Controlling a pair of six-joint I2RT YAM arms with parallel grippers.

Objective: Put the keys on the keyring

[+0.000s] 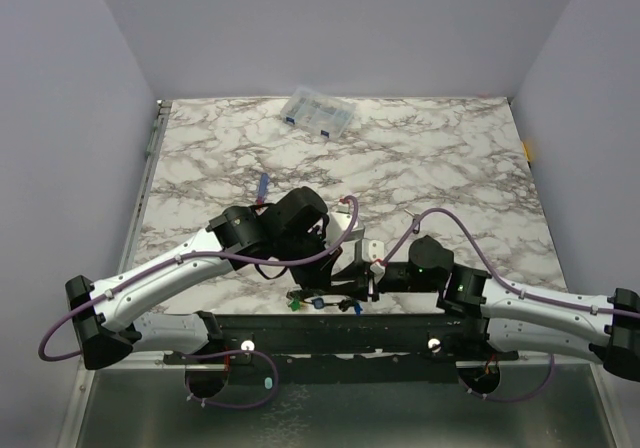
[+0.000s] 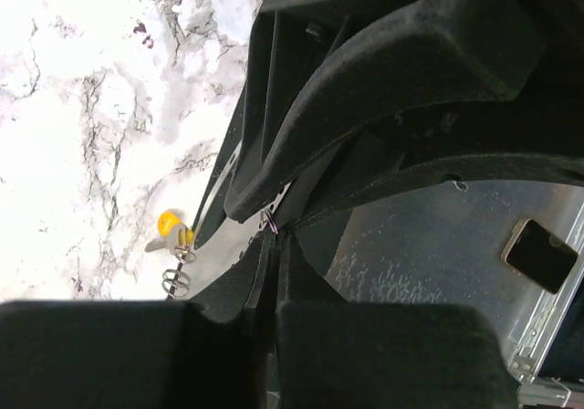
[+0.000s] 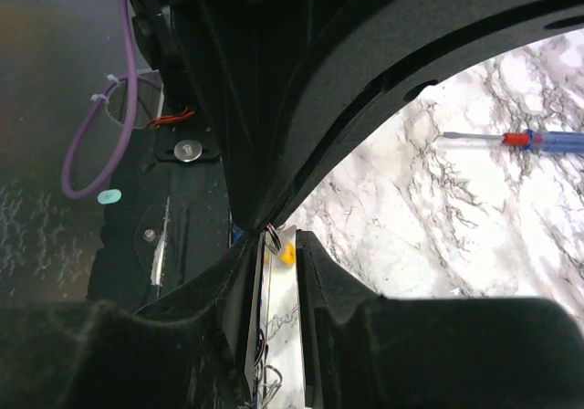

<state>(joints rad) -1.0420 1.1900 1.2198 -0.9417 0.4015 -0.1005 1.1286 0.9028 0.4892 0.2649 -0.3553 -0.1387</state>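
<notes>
My left gripper [image 2: 275, 237] is shut, and a thin loop of the keyring [image 2: 267, 221] shows at its fingertips. The yellow-tagged key [image 2: 168, 224] hangs on the grey wire beside small split rings [image 2: 177, 281]. My right gripper [image 3: 281, 245] meets the left one tip to tip. Its jaws stand a narrow gap apart around the keyring wire [image 3: 273, 236], with the yellow tag [image 3: 287, 255] just past them. From above, both grippers [image 1: 358, 266] join near the table's front edge. Keys with green [image 1: 294, 305], blue [image 1: 318, 303] and black [image 1: 350, 306] tags lie below them.
A red-and-blue screwdriver [image 1: 262, 183] [image 3: 525, 140] lies on the marble behind the left arm. At the back edge a clear compartment box [image 1: 318, 115] stands. The black base rail [image 1: 340, 333] runs along the near edge, with a metal shelf below it.
</notes>
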